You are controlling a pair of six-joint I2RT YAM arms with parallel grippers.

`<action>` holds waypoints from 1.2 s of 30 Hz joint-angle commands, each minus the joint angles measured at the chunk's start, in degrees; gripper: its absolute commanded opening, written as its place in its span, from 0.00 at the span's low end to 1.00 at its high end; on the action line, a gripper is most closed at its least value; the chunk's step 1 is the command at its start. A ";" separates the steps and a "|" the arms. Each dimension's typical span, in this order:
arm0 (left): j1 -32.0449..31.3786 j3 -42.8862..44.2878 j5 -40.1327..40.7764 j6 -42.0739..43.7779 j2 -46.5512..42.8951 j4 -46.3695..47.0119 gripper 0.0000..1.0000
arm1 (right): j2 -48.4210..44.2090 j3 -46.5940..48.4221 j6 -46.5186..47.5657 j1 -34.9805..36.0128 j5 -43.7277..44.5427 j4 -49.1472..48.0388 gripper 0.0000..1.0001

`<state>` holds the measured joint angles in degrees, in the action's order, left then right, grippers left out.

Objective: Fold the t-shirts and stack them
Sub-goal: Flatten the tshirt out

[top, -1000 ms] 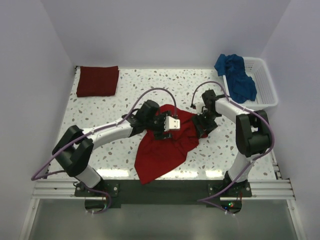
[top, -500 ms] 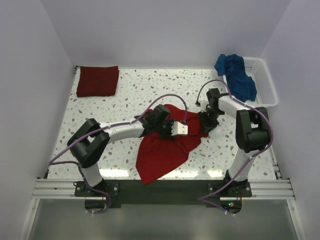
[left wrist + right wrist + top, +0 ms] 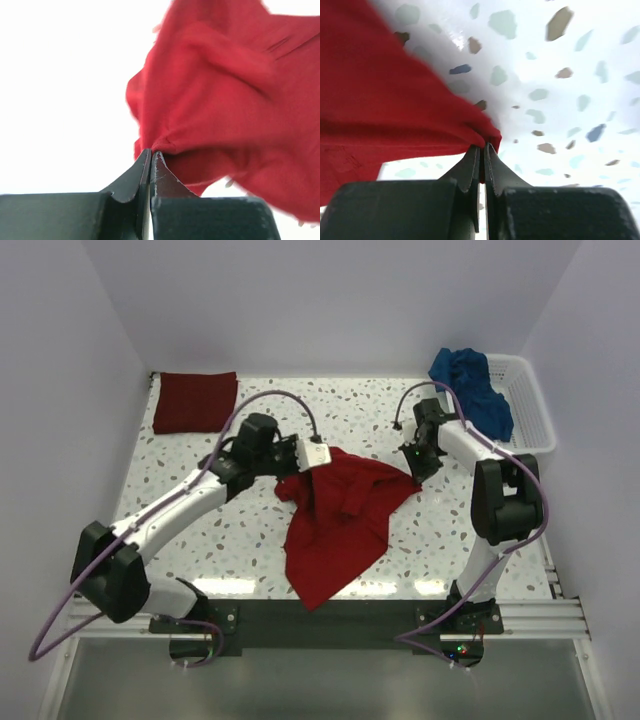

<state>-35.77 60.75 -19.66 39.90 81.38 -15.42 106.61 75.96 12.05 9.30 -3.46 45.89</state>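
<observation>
Red cloth, bright: the bright red t-shirt (image 3: 340,520) is at the middle of the worktop (image 3: 240,540), its upper edge strung between the two tools. Left tool (image 3: 151,157): jaws together, clamped on a gathered pinch of the shirt's edge at the 9 o'clock end. The left wrist view shows the cloth bunching into folds right at the jaws and fanning out beyond them. Right tool (image 3: 481,150): jaws likewise together, clamped on a corner of the same shirt at the 3 o'clock end. The right wrist view shows the cloth drawn to a point at the jaws, with the speckled surface below it and a soft shadow under the fabric. From the held edge the shirt narrows and trails toward 6 o'clock, ending in a point near the worktop's near edge; it is creased, not flat. How much of the lower part rests on the surface cannot be told. Maroon t-shirt (image 3: 195,402): folded into a neat rectangle, lying flat in the corner at 10 o'clock, well apart from both tools. Blue t-shirt (image 3: 472,390): crumpled, draped over the 9 o'clock rim of the white lattice basket (image 3: 530,410), which stands at 2 o'clock along the worktop's edge. Part of the blue cloth hangs outside the basket, on the worktop side.
</observation>
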 commanded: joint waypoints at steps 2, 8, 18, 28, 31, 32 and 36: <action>8.24 -3.61 -2.05 3.25 -7.37 -9.17 0.00 | 1.14 4.18 4.81 -0.16 5.04 -1.07 0.00; 26.25 -8.98 -3.28 12.29 -12.04 -13.23 0.00 | 3.87 8.32 7.19 0.37 6.36 -0.80 0.00; 43.41 2.35 -11.71 12.49 3.40 -17.18 0.00 | 6.86 20.26 8.69 3.97 -3.47 4.29 0.00; 45.26 14.39 -6.43 -5.53 17.58 -12.08 0.40 | 17.94 42.94 6.58 5.73 7.69 13.60 0.59; 45.79 11.52 -8.72 -1.68 13.64 -14.10 0.57 | 13.64 38.50 4.39 4.15 2.16 14.93 0.63; 45.70 10.45 -10.03 2.16 12.15 -15.24 0.59 | 12.32 36.82 3.08 3.71 0.14 15.11 0.63; 43.60 4.74 -13.65 8.96 5.03 -21.74 0.66 | 7.92 28.55 -0.97 3.53 -11.61 16.43 0.54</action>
<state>9.63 68.25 -28.84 42.59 92.71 -31.31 120.40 108.18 15.44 12.60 -5.58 58.17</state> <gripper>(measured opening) 0.646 0.565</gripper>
